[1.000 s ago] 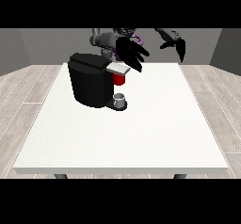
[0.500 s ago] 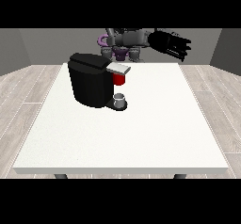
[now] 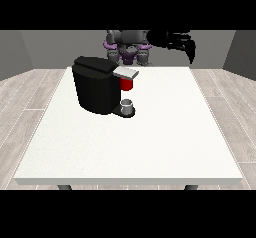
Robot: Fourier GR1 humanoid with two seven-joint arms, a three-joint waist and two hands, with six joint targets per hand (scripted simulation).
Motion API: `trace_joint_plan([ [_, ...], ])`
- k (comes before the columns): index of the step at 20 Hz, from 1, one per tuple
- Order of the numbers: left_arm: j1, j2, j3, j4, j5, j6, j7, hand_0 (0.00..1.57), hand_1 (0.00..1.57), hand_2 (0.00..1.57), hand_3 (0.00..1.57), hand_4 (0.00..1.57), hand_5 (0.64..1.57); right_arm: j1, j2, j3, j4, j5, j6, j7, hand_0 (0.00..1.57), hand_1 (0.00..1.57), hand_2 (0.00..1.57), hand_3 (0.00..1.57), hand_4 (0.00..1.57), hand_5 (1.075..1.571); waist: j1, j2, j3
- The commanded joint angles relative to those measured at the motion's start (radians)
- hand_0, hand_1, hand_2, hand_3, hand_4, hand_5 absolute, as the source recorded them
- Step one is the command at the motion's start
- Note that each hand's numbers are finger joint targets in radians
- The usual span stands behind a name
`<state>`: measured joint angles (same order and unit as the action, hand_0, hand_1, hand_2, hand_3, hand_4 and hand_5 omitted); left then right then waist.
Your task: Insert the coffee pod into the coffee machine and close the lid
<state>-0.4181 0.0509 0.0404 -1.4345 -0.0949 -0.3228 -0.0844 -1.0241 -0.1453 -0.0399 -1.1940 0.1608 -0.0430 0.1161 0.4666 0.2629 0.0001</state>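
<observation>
No writing is showing on the coffee machine (image 3: 100, 84), sitting at ten o'clock on the white worktop (image 3: 165, 132) over a grey plank floor (image 3: 25, 102); its grey lid (image 3: 125, 73) is lying flat above a red part (image 3: 127, 84), and whether that is the coffee pod I cannot tell; the hand at the view's right (image 3: 182, 41) is hanging at one o'clock, fingers curling downward on nothing

The robot's grey and purple torso (image 3: 129, 46) sits at the view's top. One black arm (image 3: 162, 36) stretches sideways toward the view's right, held high at shoulder level. Its hand (image 3: 184, 43), the hand at the view's right, hangs with fingers curled downward, holding nothing. The other hand cannot be made out.
</observation>
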Motion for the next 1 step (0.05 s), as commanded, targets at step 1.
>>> trace_joint_plan([
  [1,0.073,0.053,0.081,0.043,0.029,0.001,-0.027,0.00,0.00,0.00,0.00,0.27,1.571,0.113,0.091,0.068,-0.038,-0.023,0.035,-0.072,0.00,0.00,0.00,0.00,0.26,1.571,-0.114,-0.070,-0.0002],
])
